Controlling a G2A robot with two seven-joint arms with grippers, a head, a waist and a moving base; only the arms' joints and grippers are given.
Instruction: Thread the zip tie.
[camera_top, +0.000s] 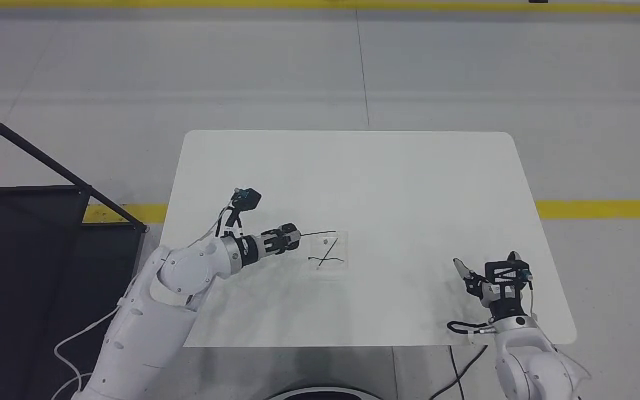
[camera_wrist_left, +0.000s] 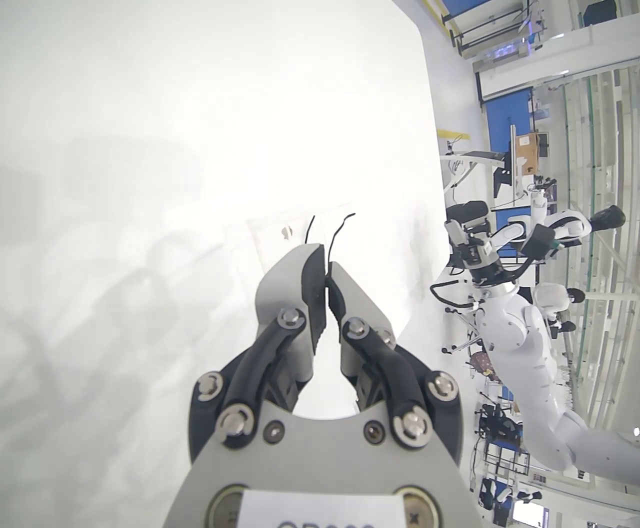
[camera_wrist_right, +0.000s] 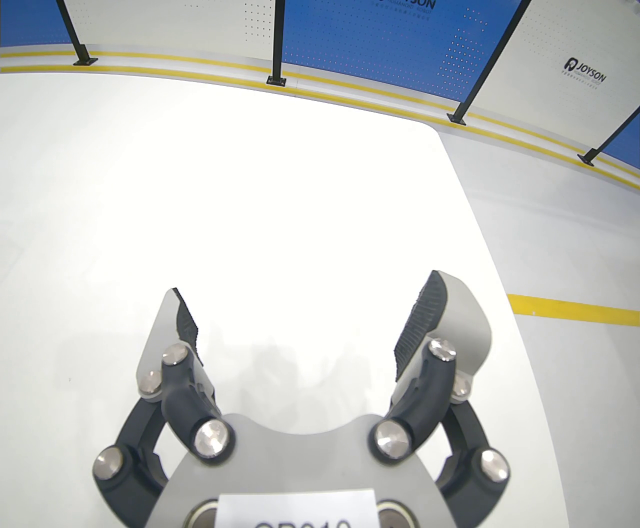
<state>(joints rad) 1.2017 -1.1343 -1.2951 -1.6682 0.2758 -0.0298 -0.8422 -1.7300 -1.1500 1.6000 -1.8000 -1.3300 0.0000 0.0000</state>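
The left claw (camera_top: 293, 238) sits just beside the clear sheet (camera_top: 338, 245), on the sheet's left edge as the robot faces it. Its fingers are pinched nearly together on a thin black zip tie (camera_top: 318, 234). The tie runs out from the fingertips and over the far part of the sheet. The top view does not show whether it touches the sheet or hangs just above it.

In the left wrist view the claw (camera_wrist_left: 326, 267) has its dark pads (camera_wrist_left: 314, 280) closed on the tie (camera_wrist_left: 334, 239). The tie rises past the tips in a slight curve and ends over the sheet (camera_wrist_left: 272, 240). A second black strand (camera_wrist_left: 311, 227) stands just beside it, apart from it at the top. I cannot tell whether it belongs to the same tie.

More black ties (camera_top: 326, 261) lie crossed on the near part of the sheet, apart from the held one.

The sheet lies flat on the white counter (camera_top: 400, 180), towards the robot's side of it.

The right claw (camera_top: 488, 270) is well apart from the sheet, off to the sheet's right and a little nearer the robot. In the right wrist view this claw (camera_wrist_right: 305, 320) is spread wide and holds nothing. Its ribbed pads (camera_wrist_right: 422, 315) face each other across bare counter (camera_wrist_right: 250, 200).
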